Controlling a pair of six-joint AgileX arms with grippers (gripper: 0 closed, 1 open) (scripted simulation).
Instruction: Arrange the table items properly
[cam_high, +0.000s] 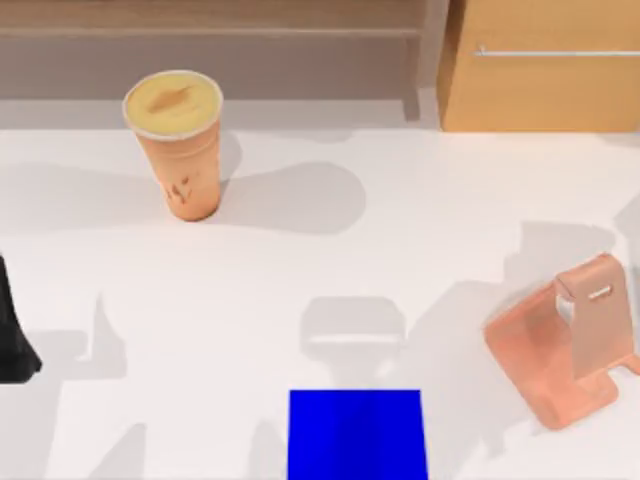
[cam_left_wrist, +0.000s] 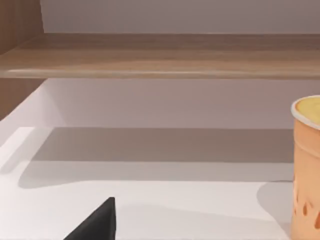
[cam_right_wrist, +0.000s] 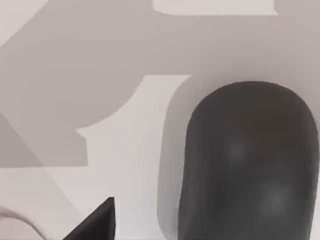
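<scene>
One grey computer mouse (cam_right_wrist: 247, 165) lies under the right wrist camera, probably the next pick; pincer states I cannot tell. The orange cup (cam_high: 180, 145) stands upper left on the desk (cam_high: 420, 250).

The top view looks down on the white desk (cam_high: 330, 260) from above and slightly from the front, so the wooden shelf (cam_high: 210, 40) and cabinet (cam_high: 545, 65) run along the frame's upper edge. The orange cup (cam_high: 180, 140) stands in the upper left, the blue mat (cam_high: 357, 435) is cut by the bottom edge, and the rose-gold stand (cam_high: 565, 345) sits at the right.

The left wrist view sits low, facing almost level across the desk toward the same shelf (cam_left_wrist: 160, 55); it shares the cup (cam_left_wrist: 306, 165), at its right edge.

The right wrist view looks steeply down, very near the desk, with the dark-grey mouse (cam_right_wrist: 247, 165) large in the lower right.
</scene>
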